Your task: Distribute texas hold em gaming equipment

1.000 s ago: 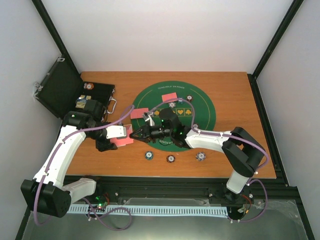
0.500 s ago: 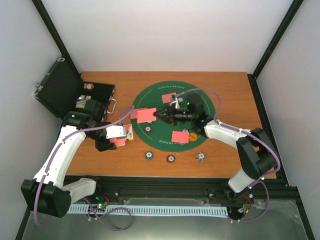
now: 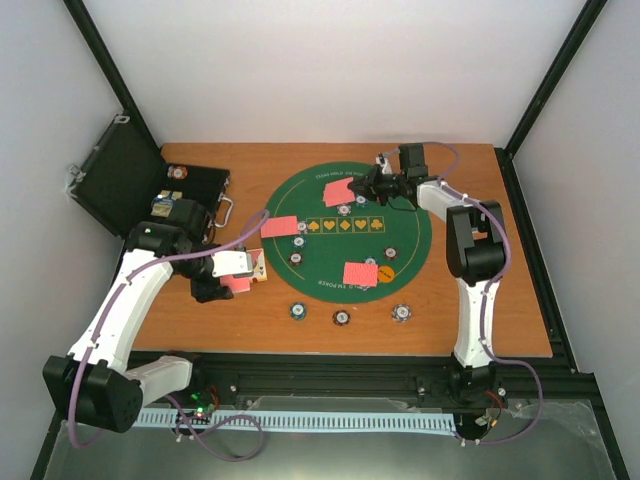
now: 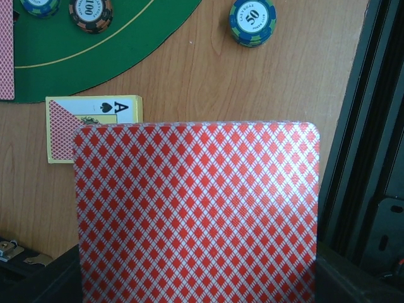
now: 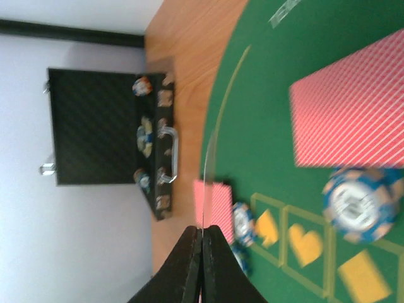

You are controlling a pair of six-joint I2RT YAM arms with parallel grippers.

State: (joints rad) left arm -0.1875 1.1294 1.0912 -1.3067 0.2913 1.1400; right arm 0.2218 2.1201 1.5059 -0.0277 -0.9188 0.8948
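My left gripper (image 3: 222,284) holds a stack of red-backed playing cards (image 4: 196,208) over the wood left of the mat; the cards hide its fingers. A yellow card box (image 4: 95,126) showing an ace lies just beyond. My right gripper (image 3: 372,187) is at the far side of the mat, its jaws (image 5: 202,228) shut on a thin card seen edge-on (image 5: 211,158). Red-backed cards lie on the mat at the far side (image 3: 340,192), the left (image 3: 281,226) and the near side (image 3: 360,272). Striped chips sit on the mat (image 5: 360,199) and on the wood near the front (image 3: 341,318).
The round green felt mat (image 3: 410,235) fills the table's middle. The open black case (image 3: 125,190) with chips and a metal handle stands at the far left. A "50" chip (image 4: 252,22) lies on the wood near the front rail (image 4: 360,158).
My right gripper has swung from beside the left gripper's cards across the mat to its far side. The left arm has not moved.
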